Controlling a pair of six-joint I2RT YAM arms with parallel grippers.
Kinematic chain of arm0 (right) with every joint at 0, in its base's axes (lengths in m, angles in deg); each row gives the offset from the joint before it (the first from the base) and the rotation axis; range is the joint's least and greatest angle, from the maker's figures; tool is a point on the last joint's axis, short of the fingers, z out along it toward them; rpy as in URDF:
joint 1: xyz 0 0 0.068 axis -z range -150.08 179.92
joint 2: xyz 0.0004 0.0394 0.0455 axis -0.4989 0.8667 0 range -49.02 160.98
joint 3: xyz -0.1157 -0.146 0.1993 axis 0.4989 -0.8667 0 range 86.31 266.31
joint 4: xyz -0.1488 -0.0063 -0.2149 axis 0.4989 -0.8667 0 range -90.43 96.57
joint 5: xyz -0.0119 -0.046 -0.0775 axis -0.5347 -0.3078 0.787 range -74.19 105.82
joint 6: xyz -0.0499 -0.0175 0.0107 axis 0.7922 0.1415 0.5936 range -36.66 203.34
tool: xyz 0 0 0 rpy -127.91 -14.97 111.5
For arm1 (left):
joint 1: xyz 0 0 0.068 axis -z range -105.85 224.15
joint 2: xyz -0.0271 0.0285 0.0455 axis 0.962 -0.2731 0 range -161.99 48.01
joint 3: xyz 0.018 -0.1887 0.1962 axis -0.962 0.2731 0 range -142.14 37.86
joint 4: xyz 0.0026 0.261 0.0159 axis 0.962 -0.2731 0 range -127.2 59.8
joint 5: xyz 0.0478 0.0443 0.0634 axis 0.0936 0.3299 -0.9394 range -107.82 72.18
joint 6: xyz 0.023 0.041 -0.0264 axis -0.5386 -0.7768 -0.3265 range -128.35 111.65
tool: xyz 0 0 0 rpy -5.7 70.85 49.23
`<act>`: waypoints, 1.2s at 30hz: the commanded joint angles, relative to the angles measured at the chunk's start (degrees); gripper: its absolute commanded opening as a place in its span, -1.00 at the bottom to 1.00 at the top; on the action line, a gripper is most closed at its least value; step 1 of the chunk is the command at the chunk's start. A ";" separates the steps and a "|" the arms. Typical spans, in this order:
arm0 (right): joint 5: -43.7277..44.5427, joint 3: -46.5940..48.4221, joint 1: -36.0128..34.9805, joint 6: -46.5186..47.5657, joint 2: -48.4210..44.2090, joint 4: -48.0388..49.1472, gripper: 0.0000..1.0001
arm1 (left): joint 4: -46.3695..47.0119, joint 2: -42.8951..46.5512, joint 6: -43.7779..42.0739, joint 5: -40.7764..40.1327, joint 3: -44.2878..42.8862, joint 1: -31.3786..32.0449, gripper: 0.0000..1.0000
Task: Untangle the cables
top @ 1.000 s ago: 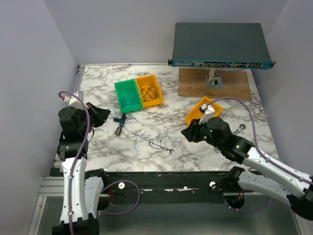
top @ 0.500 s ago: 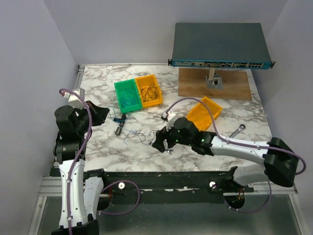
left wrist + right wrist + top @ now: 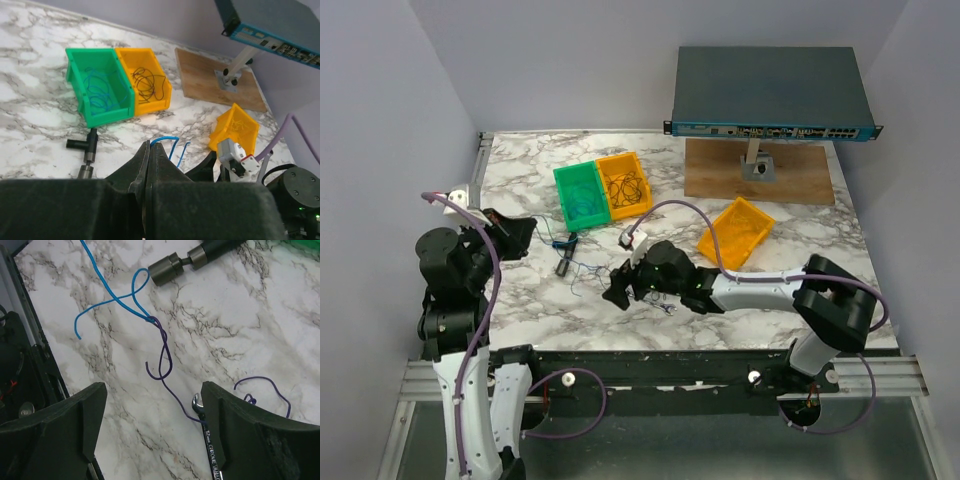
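Observation:
Thin cables lie tangled on the marble table (image 3: 520, 170). A blue cable (image 3: 107, 297) is knotted to a dark purple cable (image 3: 165, 352), and the same tangle (image 3: 592, 272) shows in the top view. My right gripper (image 3: 155, 410) hovers open just above the purple cable, holding nothing, low over the front middle of the table (image 3: 618, 293). My left gripper (image 3: 149, 146) is shut, and a blue cable (image 3: 172, 140) curls out from its tips. It sits at the table's left side (image 3: 528, 232).
A chrome wrench (image 3: 210, 450) lies under my right finger. A black socket tool (image 3: 175, 267) lies past the tangle. A green bin (image 3: 578, 195) holds blue cables and an orange bin (image 3: 625, 185) holds black ones. A tipped orange bin (image 3: 735, 232), wooden board (image 3: 760, 172) and network switch (image 3: 770, 95) stand at the right.
My right arm swept left from beside the tipped orange bin to over the tangle, and its jaws opened. My left arm drew back slightly to the left, still shut.

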 commanded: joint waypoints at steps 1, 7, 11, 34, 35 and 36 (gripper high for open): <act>0.18 1.06 -0.32 1.37 0.49 5.10 0.72 | -2.22 1.58 1.33 -1.84 -5.68 0.27 -1.00; -2.94 -3.75 -0.34 1.17 0.76 16.78 0.80 | -2.59 1.21 3.28 0.46 -9.07 0.27 -1.00; -5.66 -3.17 -0.33 1.72 3.88 19.48 0.75 | -2.82 0.17 3.58 1.59 -10.67 0.27 -1.00; 12.52 -25.59 0.52 -14.11 -14.17 18.02 -0.99 | -9.01 -5.62 -2.15 -17.39 -17.12 0.27 -1.00; 14.64 -26.87 1.13 -15.75 -16.78 15.74 -0.99 | -8.99 -5.43 -1.88 -18.81 -16.70 0.24 -1.00; 17.27 -28.10 1.80 -18.00 -19.77 12.37 -0.99 | -8.60 -5.12 -1.36 -20.25 -15.91 0.21 -1.00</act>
